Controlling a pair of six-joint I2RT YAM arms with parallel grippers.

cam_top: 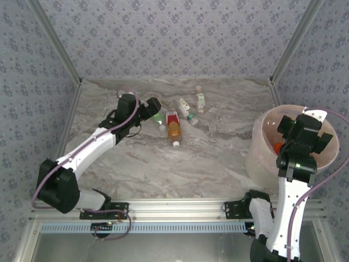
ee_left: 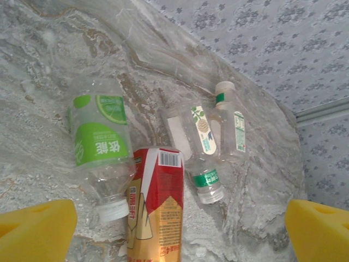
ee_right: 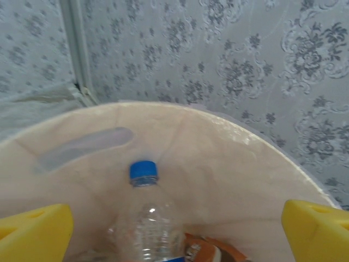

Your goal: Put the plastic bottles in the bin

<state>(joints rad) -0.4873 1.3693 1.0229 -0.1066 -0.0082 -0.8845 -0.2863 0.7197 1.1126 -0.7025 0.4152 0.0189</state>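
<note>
My right gripper [ee_right: 174, 229] hangs directly over the large round pale pink plastic bin [ee_right: 229, 147], its yellow pads spread wide with nothing between them. Straight below it, inside the bin, stands a clear plastic bottle with a blue cap [ee_right: 144, 218], and against that bottle's base lies something with an orange label [ee_right: 210, 248], probably another bottle, though too little of it shows to be sure. I cannot count what else is in the bin.

My left gripper [ee_left: 174, 229] is also spread wide and empty. It is well apart from the bin, low over the bottles left on the grey marble-pattern table [cam_top: 207, 158].

Four bottles lie there in a loose cluster, all far from the bin:
- a clear bottle with a lime-green label [ee_left: 101, 153] and a white cap
- touching it, a red-and-orange labelled bottle [ee_left: 158, 207]
- just beyond, a clear bottle with a green neck band [ee_left: 199, 147]
- beside that, a small white-capped bottle with a green strip label [ee_left: 232, 123]

I judge the task partly done. At least one bottle is binned, four are left, and the lime-green one lies nearest my left pads.
</note>
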